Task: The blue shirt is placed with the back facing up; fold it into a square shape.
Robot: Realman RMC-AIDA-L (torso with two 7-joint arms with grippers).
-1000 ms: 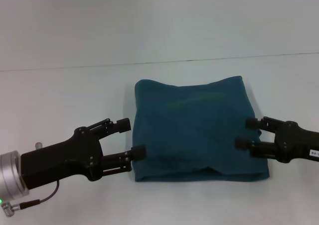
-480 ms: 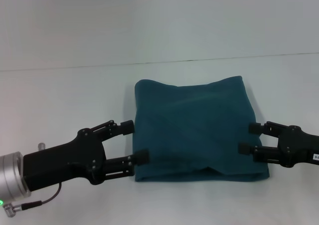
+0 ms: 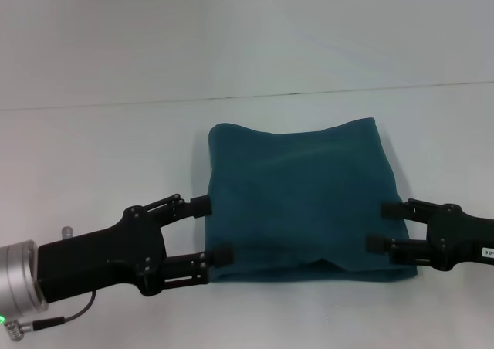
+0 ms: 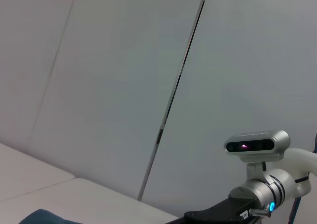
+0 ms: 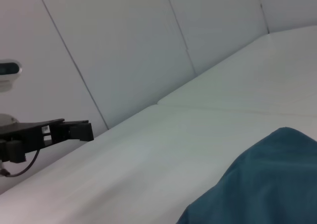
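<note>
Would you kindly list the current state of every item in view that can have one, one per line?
blue shirt: folded into a rough square, lying flat on the table, plain side up, no gripper holding it.
left gripper: open, at the shirt's left edge near the front corner.
right gripper: open, at the shirt's right edge near the front corner.
table: white, bearing the shirt.

1 soft dark teal-blue folded shirt (image 3: 301,198). 2 black robot grippers: left gripper (image 3: 211,231) & right gripper (image 3: 384,226). 1 plain white table (image 3: 116,148).
</note>
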